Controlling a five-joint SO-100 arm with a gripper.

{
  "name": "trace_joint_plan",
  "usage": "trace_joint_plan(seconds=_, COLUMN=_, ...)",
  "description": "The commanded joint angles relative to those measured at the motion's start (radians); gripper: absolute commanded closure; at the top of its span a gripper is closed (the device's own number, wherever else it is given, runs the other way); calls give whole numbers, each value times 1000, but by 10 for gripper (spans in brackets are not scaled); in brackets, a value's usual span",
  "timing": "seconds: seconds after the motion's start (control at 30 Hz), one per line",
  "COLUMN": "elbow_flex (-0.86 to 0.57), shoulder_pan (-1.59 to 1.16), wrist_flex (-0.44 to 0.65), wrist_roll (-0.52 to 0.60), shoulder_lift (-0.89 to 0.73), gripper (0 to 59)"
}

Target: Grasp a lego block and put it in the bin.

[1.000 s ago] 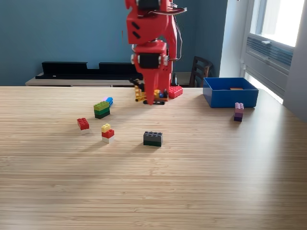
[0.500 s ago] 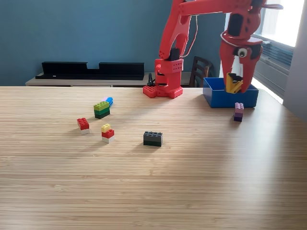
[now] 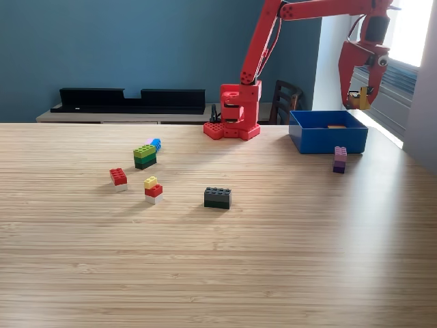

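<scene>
A wooden table (image 3: 218, 273) was recorded; all positions below are given relative to the blue bin (image 3: 328, 133), as the exterior view shows them.

Nearest the camera, a dark grey block on a darker base (image 3: 217, 197) was noted well to the left of the bin and nearer the camera.

Further left, a small stack of yellow, red and white blocks (image 3: 153, 190) was noted, and beyond it a red block on a white piece (image 3: 119, 178).

A stack of green blocks (image 3: 145, 156) with a blue piece (image 3: 156, 144) touching its far side was logged far to the left of the bin.

A pink-and-purple block stack (image 3: 339, 159) was found just in front of the bin's right front corner, apart from it.

The bin itself was set on the table's far right part; an orange-brown piece (image 3: 336, 126) was seen inside it.

The red arm's base (image 3: 232, 113) was placed just left of the bin.

The gripper (image 3: 362, 96) was held above and behind the bin's right end, its fingers about half open, with a yellow part seen between them.

A long black tray (image 3: 130, 100) was noted behind the table, far left of the bin.
</scene>
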Motion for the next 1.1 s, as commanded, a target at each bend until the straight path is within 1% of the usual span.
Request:
trace_joint_plan(seconds=0.03, elbow_flex=14, shoulder_pan=-43, wrist_flex=38, wrist_roll=-34, shoulder_lift=25, gripper=462)
trace_joint_plan(seconds=0.07, elbow_flex=21, shoulder_pan=-43, wrist_flex=38, wrist_roll=-37, shoulder_lift=28, gripper=432)
trace_joint_plan(seconds=0.13, elbow_flex=44, shoulder_pan=-43, wrist_flex=38, wrist_roll=-49, shoulder_lift=35, gripper=401)
trace_joint_plan(seconds=0.27, elbow_flex=87, shoulder_pan=-43, wrist_flex=40, wrist_roll=-74, shoulder_lift=37, gripper=385)
trace_joint_plan(seconds=0.4, elbow_flex=138, shoulder_pan=-41, wrist_flex=41, wrist_roll=-103, shoulder_lift=38, gripper=353)
trace_joint_plan(seconds=0.47, elbow_flex=141, shoulder_pan=-32, wrist_flex=41, wrist_roll=-103, shoulder_lift=40, gripper=353)
trace_joint_plan(seconds=0.6, elbow_flex=71, shoulder_pan=54, wrist_flex=41, wrist_roll=-71, shoulder_lift=40, gripper=387)
trace_joint_plan(seconds=0.7, elbow_flex=-23, shoulder_pan=167, wrist_flex=41, wrist_roll=-32, shoulder_lift=41, gripper=433)
trace_joint_plan(seconds=0.8, elbow_flex=-143, shoulder_pan=293, wrist_flex=41, wrist_roll=8, shoulder_lift=41, gripper=496)
trace_joint_plan(seconds=0.87, elbow_flex=-225, shoulder_pan=382, wrist_flex=41, wrist_roll=38, shoulder_lift=41, gripper=564)
trace_joint_plan(seconds=0.9, elbow_flex=-261, shoulder_pan=426, wrist_flex=41, wrist_roll=54, shoulder_lift=41, gripper=585)
trace_joint_plan(seconds=1.0, elbow_flex=-330, shoulder_pan=563, wrist_flex=44, wrist_roll=92, shoulder_lift=41, gripper=586)
trace_joint_plan(seconds=1.1, elbow_flex=-347, shoulder_pan=698, wrist_flex=46, wrist_roll=135, shoulder_lift=41, gripper=586)
